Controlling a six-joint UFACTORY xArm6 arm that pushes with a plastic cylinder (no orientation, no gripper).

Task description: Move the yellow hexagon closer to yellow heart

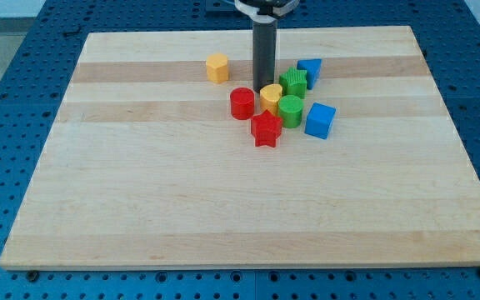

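Observation:
The yellow hexagon (217,68) stands near the view's top, left of centre. The yellow heart (272,97) sits in a tight cluster to its lower right, with the red cylinder (242,103) on its left, the green cylinder (291,109) on its right and the red star (266,130) below it. My tip (263,88) is just above the yellow heart, touching or almost touching its top edge, and to the right of the yellow hexagon.
A green star (293,82) and a blue block (310,71) lie at the cluster's upper right. A blue cube (320,120) lies at its right. The wooden board (140,208) rests on a blue perforated table (7,75).

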